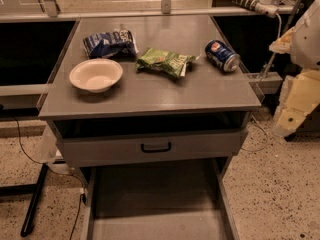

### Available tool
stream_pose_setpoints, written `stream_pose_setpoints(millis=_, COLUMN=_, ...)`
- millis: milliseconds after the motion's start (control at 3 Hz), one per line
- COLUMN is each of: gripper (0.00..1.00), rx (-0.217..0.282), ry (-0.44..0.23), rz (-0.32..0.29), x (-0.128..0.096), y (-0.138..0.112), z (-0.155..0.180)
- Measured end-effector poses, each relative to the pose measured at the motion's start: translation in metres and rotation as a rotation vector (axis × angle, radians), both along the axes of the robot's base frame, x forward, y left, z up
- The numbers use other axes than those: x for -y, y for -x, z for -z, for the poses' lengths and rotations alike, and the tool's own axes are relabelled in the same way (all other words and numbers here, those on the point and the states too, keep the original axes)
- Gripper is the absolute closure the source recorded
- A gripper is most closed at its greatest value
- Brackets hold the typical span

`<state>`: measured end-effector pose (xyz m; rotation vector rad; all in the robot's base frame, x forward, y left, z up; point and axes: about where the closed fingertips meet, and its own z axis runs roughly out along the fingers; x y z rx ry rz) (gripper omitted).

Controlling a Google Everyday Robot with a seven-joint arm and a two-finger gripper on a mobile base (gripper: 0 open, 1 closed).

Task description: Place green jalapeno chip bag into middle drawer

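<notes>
Middle drawer (155, 199) open; green chip bag (164, 62) lies well left of jaws.

A lab-like workspace: speckled floor (280, 194), grey metal cabinet (200, 91), power strip (247, 3); gripper (295, 106) at right edge.

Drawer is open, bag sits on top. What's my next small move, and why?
Probably swing the gripper, now off the right edge of the cabinet top, left to above the green jalapeno chip bag. The bag lies ungrasped there between the blue-and-white snack bag and the blue can, and the middle drawer already stands open below.
</notes>
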<state>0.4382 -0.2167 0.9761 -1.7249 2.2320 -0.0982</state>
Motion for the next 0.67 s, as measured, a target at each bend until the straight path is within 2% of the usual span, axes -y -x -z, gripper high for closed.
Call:
stream_pose_setpoints(millis=333, gripper=0.00, rx=0.023, ry=0.008, rz=-0.007, x=-0.004, y=-0.006, z=-0.002)
stream_pose_setpoints(millis=667, gripper=0.00, rx=0.096, ry=0.014, rz=-0.064, x=-0.019, y=-0.031, z=0.004)
